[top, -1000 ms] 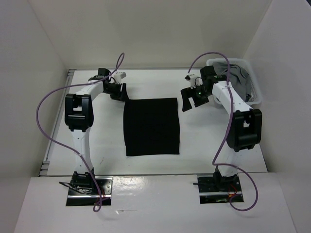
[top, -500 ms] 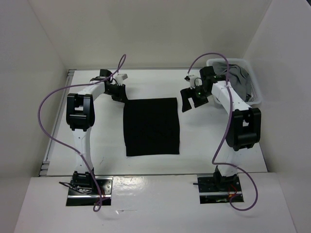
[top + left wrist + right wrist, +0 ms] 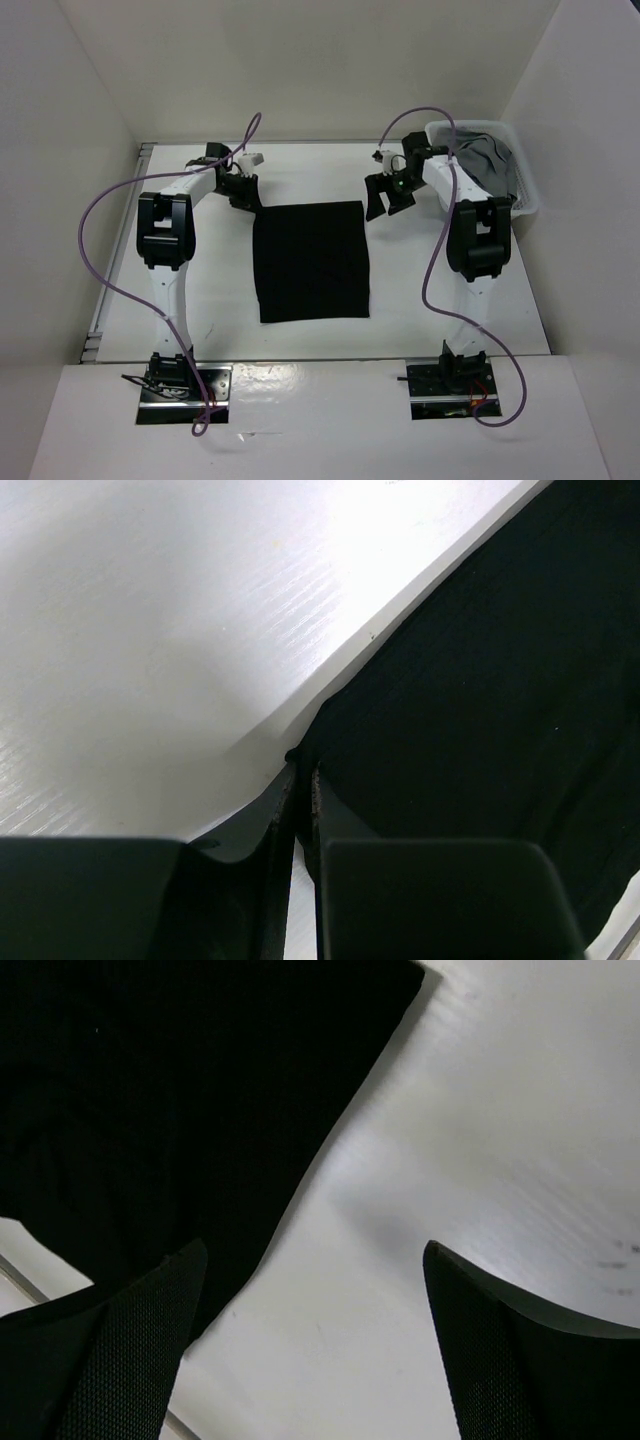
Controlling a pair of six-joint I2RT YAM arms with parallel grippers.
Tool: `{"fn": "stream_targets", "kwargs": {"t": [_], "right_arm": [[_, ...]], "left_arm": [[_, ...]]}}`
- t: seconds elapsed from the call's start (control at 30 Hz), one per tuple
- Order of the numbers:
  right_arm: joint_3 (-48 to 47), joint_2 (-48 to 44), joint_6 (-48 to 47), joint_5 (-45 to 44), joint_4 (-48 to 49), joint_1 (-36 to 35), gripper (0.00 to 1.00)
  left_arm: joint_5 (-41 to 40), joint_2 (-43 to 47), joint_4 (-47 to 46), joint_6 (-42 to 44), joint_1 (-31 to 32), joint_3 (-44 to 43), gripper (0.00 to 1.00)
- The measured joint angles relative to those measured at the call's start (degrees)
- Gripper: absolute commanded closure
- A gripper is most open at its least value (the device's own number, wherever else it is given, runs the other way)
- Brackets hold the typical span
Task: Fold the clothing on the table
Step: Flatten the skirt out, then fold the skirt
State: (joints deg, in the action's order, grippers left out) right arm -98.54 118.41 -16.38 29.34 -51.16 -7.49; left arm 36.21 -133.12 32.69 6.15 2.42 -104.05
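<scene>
Squarely in the middle of the table (image 3: 200, 290) lies the clothing (image 3: 311, 260), a black rectangle spread flat with its edges running roughly parallel to the table's sides. Bare white surface shows on every side of it: a broad strip to the left out to the metal rail (image 3: 96, 335), a band between its near edge and the arm bases, and a strip on the right, with white walls closing in the far side and both flanks. The left arm rises from its base, reaches up the left side of the table and bends at the elbow towards the right, bringing the left gripper (image 3: 247, 196) down onto the cloth's far left corner. From the left wrist, its fingers (image 3: 280, 810) stand almost together, with only a thin slit between them, pinching the very tip of that corner at the table surface. The right arm stands up likewise and bends leftwards from its elbow, so that the right gripper (image 3: 385, 197) hangs over the far right corner of the cloth. From the right wrist, its jaws are spread wide and hold nothing, and the cloth's edge runs slantwise between them. At the far right corner of the table stands a white plastic basket (image 3: 529, 200), with a grey garment (image 3: 492, 160) heaped inside it.
</scene>
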Motion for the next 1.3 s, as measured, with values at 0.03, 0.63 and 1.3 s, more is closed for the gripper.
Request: {"fn": "stream_targets", "kwargs": {"t": [0.03, 0.63, 1.3], "right_arm": [[-1.0, 1.3, 0.0, 0.4, 0.1, 0.2, 0.10], [-21.6, 21.5, -0.2, 9.1, -1.1, 2.0, 0.18], [-32.3, 28.3, -1.6, 12.5, -5.7, 2.0, 0.36]], "left_arm": [[-0.1, 0.0, 0.1, 0.1, 0.0, -0.1, 0.87], [-3.3, 0.0, 2.8, 3.1, 1.7, -2.2, 0.87], [-4.5, -3.1, 5.1, 4.3, 3.7, -7.6, 0.87]]}}
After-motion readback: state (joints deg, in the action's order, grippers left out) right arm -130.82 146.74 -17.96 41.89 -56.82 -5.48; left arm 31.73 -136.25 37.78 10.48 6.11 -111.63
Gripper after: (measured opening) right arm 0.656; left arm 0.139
